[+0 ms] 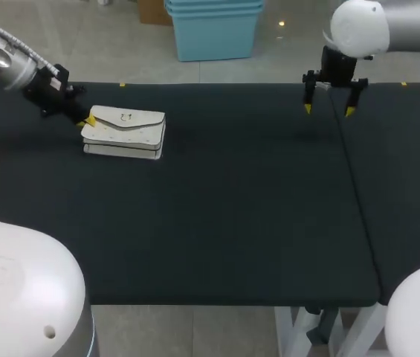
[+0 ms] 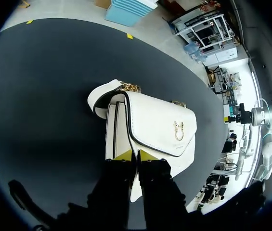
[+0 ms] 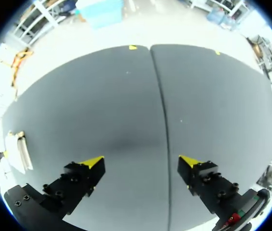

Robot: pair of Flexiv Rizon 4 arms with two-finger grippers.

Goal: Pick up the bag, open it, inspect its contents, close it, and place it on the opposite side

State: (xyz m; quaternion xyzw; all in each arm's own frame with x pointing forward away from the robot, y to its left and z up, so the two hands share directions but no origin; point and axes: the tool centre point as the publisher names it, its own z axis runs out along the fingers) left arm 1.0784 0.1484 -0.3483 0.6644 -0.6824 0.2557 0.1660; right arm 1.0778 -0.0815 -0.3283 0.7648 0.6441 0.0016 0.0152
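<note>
A white handbag (image 1: 124, 132) with a gold clasp lies flat at the table's far left, flap on top. In the left wrist view the bag (image 2: 157, 122) lies right ahead of my fingers, its gold chain tucked at the far end. My left gripper (image 1: 88, 120) is at the bag's left end, and its yellow tips (image 2: 136, 155) are shut on the thin edge of the flap. My right gripper (image 1: 328, 109) hangs open above the far right of the table with nothing between its fingers (image 3: 143, 162). From there the bag (image 3: 19, 150) shows small, far off to the side.
The table is covered in black cloth, with a seam (image 1: 354, 193) running front to back on the right side. Small yellow tape marks (image 1: 122, 84) sit on the far edge.
</note>
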